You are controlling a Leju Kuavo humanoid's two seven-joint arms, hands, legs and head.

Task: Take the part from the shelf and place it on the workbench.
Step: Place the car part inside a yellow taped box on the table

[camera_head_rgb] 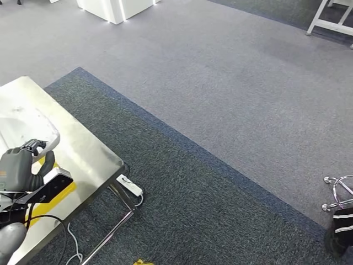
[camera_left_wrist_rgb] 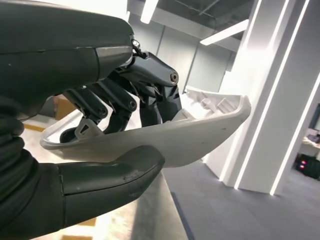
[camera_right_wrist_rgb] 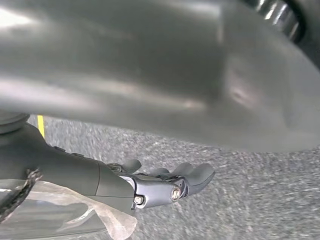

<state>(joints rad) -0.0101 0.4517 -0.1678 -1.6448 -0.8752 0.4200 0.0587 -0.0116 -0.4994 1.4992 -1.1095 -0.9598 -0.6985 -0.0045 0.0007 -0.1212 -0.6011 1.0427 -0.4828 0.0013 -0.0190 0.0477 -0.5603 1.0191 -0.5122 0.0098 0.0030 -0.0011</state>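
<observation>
Left hand [camera_left_wrist_rgb: 113, 145]: fingers over, thumb under, gripping the white plastic part [camera_left_wrist_rgb: 211, 127].
Tabletop [camera_head_rgb: 89, 152]: steel landmark; part held above its near corner.
Right hand [camera_right_wrist_rgb: 166, 182]: hangs empty, fingers loosely extended, away from tabletop.
Risk: releasing near the edge, part may slide off.

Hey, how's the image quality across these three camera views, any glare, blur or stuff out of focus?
Head view: sharp, with soft glare on the shiny steel workbench. Left wrist view: the left robot hand and the white moulded plastic part it grips are crisp, bright ceiling strips behind. Right wrist view: a smeared grey shape up close is out of focus; the right robot hand is fairly sharp, the grey carpet slightly blurred.
</observation>
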